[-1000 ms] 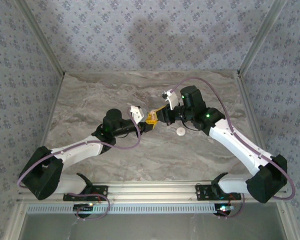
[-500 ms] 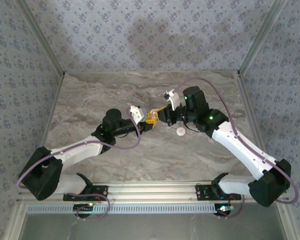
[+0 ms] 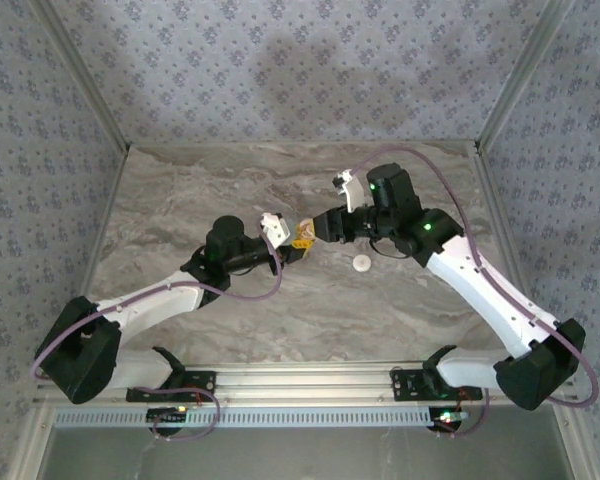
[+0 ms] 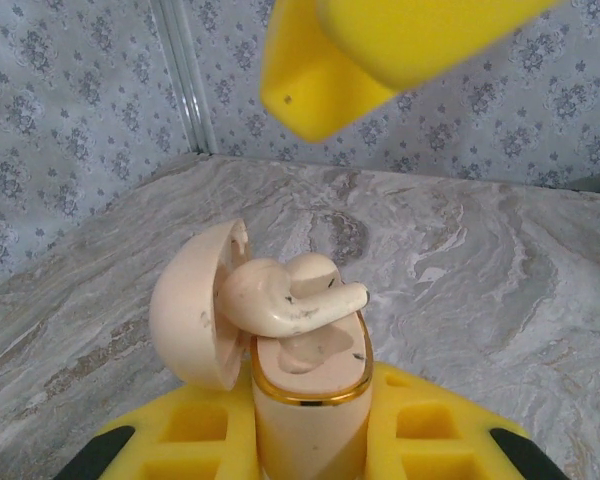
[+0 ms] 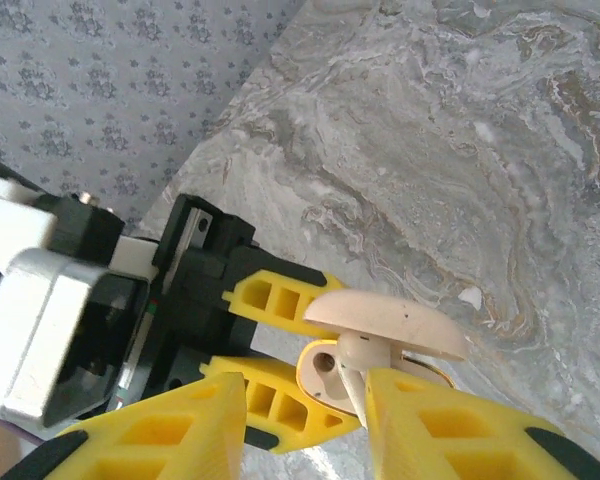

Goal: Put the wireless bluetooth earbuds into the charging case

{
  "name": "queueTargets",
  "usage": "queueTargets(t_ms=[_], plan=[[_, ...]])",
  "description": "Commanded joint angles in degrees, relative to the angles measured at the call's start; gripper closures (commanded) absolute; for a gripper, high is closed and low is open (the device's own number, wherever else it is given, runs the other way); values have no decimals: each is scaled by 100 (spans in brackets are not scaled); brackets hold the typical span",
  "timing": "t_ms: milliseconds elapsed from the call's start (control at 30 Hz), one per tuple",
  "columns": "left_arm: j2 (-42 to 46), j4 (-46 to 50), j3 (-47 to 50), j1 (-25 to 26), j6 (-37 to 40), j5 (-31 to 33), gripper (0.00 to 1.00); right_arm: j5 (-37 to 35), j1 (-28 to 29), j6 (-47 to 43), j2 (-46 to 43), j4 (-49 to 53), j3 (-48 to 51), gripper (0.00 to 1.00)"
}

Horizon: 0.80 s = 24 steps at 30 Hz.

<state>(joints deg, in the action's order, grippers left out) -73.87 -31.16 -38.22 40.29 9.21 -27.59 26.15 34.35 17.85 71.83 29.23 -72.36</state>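
One earbud (image 4: 280,297) lies crosswise on the open charging case (image 4: 310,410), not yet seated; the left gripper (image 4: 310,445) clamps the case upright, likely to present its mouth to the right gripper (image 5: 305,385), whose fingers (image 5: 450,430) stand parted and empty just above. Grey marbled table (image 3: 230,190) beneath, patterned wallpaper (image 3: 280,70) on three sides

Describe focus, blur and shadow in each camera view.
Left wrist: the charging case and earbud are sharp, the right gripper's yellow fingers above them blurred. Right wrist: those fingers, near the lens, look slightly soft. Top external: even light, a faint shadow on the back wall.
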Motion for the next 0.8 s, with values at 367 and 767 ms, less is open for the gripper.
queueTargets(t_ms=[367,767], plan=[[20,117,-283,26,89,-97,84,-528,250,-956,567,1085,-688,61],[5,110,-315,23,63,-157,84,-625,380,-1226,978,1330,-1030,62]])
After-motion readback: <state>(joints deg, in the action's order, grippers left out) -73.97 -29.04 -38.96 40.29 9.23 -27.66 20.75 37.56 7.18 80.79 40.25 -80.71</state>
